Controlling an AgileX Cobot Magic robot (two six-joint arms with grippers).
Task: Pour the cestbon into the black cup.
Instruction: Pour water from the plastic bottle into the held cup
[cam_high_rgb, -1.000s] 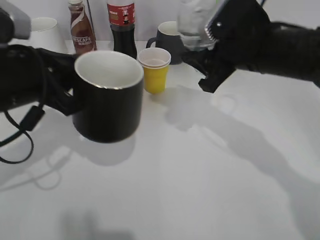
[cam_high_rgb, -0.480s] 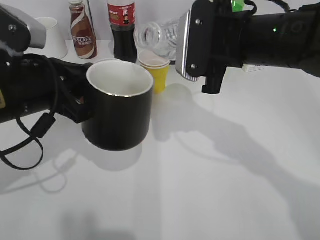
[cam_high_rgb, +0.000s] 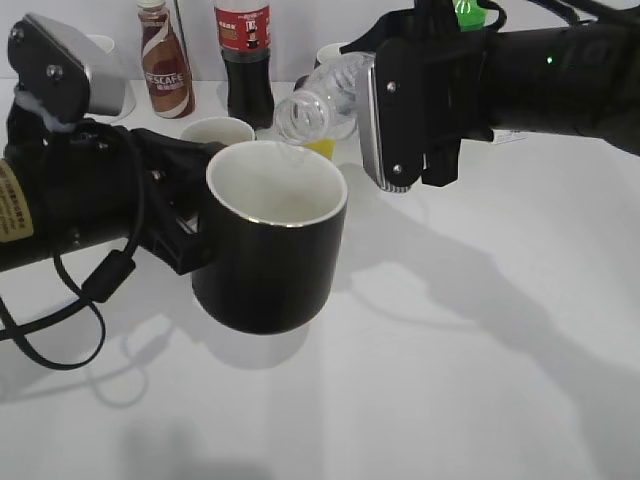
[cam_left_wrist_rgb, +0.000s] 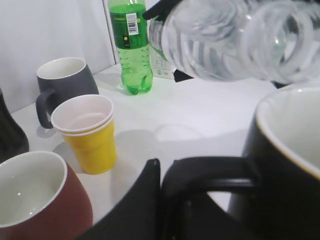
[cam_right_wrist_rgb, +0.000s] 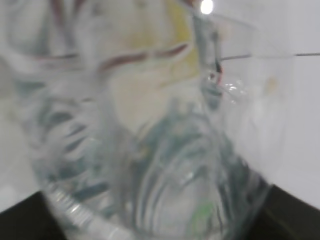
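Observation:
The black cup is held above the table by its handle in my shut left gripper. In the left wrist view the cup fills the right and the gripper finger presses against the handle. The cestbon, clear and ribbed, is tipped to the left, with its open mouth just over the cup's far rim. My right gripper is shut on it. The bottle fills the right wrist view and also shows at the top of the left wrist view. I cannot make out a stream of water.
Behind stand a Nescafe bottle, a cola bottle, a maroon mug, a yellow cup, a grey mug and a green soda bottle.
My left arm has moved the black cup right and nearer. The right gripper has tipped the cestbon further down, bringing its mouth over the cup's rim.

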